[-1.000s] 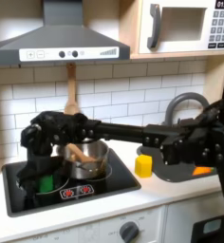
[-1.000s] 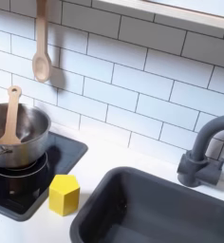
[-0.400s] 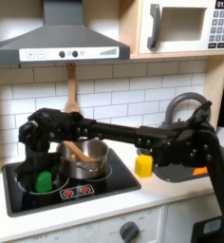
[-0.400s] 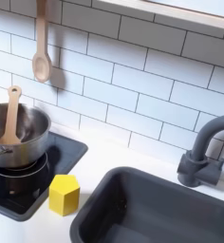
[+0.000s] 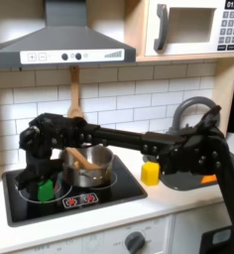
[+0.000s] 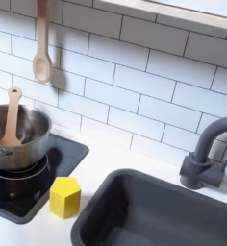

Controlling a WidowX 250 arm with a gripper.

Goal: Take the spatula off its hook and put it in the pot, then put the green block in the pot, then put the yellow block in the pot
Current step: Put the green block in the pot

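The claw (image 5: pixel 42 180) hangs low over the front-left burner of the black stovetop (image 5: pixel 109 195) in the first exterior view, at the end of the black arm (image 5: pixel 119 139) that reaches across from the first exterior view's right. The green block (image 5: pixel 46 186) sits right at the fingertips, against the stovetop. The dark fingers blur into the dark burner, so I cannot tell how wide the claw stands or whether it has hold of the block.

Just to the right of the claw in the first exterior view stands the steel pot (image 5: pixel 92 169). The spatula (image 5: pixel 79 156) rests inside it, its handle slanting up and out toward the claw. In the second exterior view the pot (image 6: pixel 12 136) sits at the left edge on the stovetop (image 6: pixel 34 187), with the spatula (image 6: pixel 11 115) standing in it, handle leaning up over the rim.

Farther right of the claw, past the pot, the yellow block (image 5: pixel 150 173) rests on the white counter (image 5: pixel 178 203) beside the stovetop; in the second exterior view the yellow block (image 6: pixel 65 196) lies between the stovetop and the dark sink (image 6: pixel 154 211).

Above and behind the claw, 1 wooden spoon (image 5: pixel 74 91) hangs on the white tile wall (image 5: pixel 119 99); the second exterior view shows the spoon (image 6: pixel 42 48) hanging head down.
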